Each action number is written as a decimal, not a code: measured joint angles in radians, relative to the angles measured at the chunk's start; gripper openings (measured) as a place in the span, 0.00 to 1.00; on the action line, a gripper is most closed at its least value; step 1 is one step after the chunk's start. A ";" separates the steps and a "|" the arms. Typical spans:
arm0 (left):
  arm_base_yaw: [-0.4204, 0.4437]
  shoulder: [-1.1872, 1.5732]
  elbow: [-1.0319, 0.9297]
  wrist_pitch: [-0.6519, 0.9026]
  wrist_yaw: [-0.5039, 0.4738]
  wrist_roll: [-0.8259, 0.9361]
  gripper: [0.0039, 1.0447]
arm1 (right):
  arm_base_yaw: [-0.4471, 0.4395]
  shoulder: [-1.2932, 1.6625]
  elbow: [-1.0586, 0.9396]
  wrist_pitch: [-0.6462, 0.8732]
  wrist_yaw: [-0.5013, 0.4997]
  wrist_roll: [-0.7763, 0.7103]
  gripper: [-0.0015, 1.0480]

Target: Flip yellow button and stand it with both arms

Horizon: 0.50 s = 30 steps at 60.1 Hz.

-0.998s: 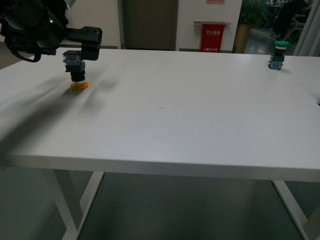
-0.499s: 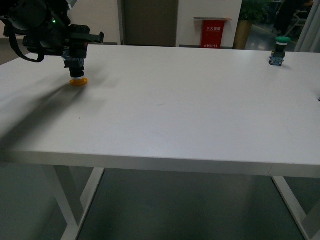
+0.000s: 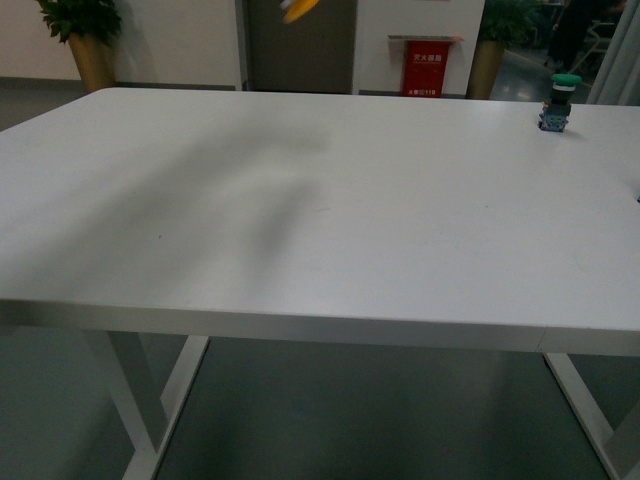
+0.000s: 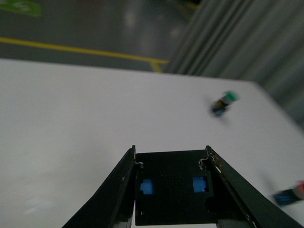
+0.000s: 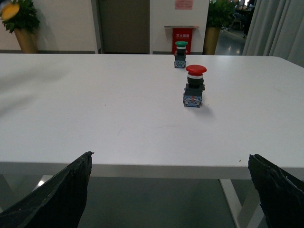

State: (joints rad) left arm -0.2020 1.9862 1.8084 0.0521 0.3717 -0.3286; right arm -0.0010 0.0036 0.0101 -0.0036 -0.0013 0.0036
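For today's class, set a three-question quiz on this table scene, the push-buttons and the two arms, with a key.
1. True or false: the yellow button stands on the table.
2. Which arm's fingers clamp it: A left, B right?
3. Fill in: nearer the right gripper than the green button stands ___.
Key: 1 false; 2 A; 3 the red button.

Ahead of the wide-spread right claw [image 5: 169,156] the desk [image 5: 85,95] lies bare, except for the red button [image 5: 194,88] standing nearly straight ahead and the green button [image 5: 180,48] farther behind it. The left claw [image 4: 170,149] has its gap filled by the yellow button [image 4: 171,186]; the desk beneath it is bare.
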 joint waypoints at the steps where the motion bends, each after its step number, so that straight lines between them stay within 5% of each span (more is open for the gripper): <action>1: -0.008 -0.002 0.006 0.018 0.025 -0.030 0.36 | 0.000 0.000 0.000 0.000 0.000 0.000 0.93; 8: -0.056 0.005 0.043 0.167 0.182 -0.295 0.36 | 0.000 0.000 0.000 0.000 0.000 0.000 0.93; 30: -0.160 0.146 -0.076 0.772 0.310 -1.088 0.36 | 0.000 0.000 0.000 0.000 0.000 0.000 0.93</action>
State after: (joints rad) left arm -0.3618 2.1326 1.7321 0.8246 0.6815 -1.4166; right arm -0.0010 0.0036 0.0101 -0.0036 -0.0017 0.0036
